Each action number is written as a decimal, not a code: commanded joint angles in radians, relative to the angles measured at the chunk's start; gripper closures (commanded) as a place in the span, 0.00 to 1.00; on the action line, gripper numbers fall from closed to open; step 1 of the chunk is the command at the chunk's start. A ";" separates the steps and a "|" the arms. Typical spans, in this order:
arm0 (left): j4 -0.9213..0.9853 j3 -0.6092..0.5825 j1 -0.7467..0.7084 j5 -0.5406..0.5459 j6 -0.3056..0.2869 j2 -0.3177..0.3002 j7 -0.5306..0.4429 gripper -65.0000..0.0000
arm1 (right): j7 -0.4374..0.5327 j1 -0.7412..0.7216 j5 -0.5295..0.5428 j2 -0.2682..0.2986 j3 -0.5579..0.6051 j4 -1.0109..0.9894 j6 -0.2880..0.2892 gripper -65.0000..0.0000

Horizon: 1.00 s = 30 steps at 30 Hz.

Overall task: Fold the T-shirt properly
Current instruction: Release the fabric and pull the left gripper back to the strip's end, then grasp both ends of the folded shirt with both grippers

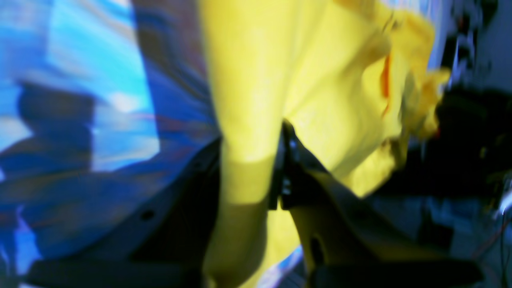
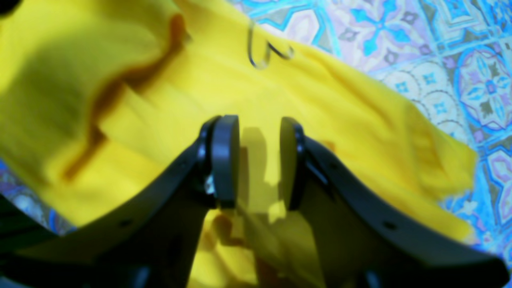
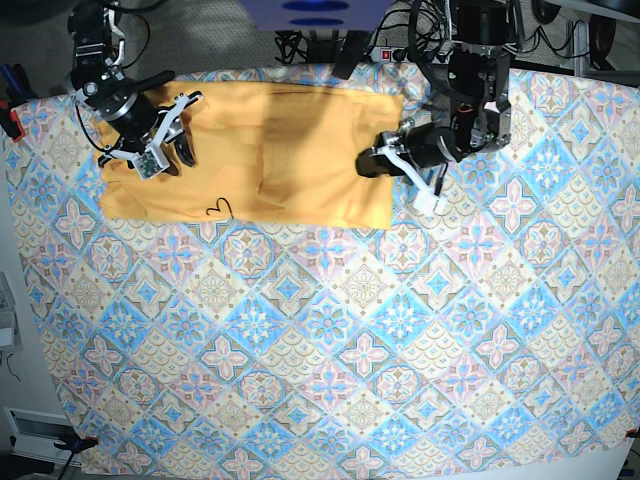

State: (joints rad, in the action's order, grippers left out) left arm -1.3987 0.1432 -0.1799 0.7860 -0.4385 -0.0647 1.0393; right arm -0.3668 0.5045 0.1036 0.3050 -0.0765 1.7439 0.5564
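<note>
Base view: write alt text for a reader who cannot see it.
A pale orange-yellow T-shirt lies spread at the far edge of a blue-and-pink tiled tablecloth. The right gripper sits over one end, the left gripper at the opposite edge.

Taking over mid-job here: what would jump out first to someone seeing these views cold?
The yellow T-shirt stands out, lying partly folded at the far edge of the blue-and-pink patterned tablecloth. An arm works each end: the left gripper has fabric pinched between its fingers at one edge, while the right gripper hovers over the shirt with its fingers parted at the opposite end. A small dark loop mark shows on the shirt's near edge.
</note>
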 commanded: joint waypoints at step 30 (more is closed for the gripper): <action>-0.150 0.106 -0.077 0.016 -0.007 -0.109 -0.012 0.91 | -0.476 -0.240 0.493 0.056 -0.162 -0.101 0.001 0.50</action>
State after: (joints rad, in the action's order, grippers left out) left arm -1.5337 0.2455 -0.2634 0.7860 -0.4385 -0.1654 1.0393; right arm -0.8589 0.2718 0.5835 0.3470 -0.2340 1.6310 0.5533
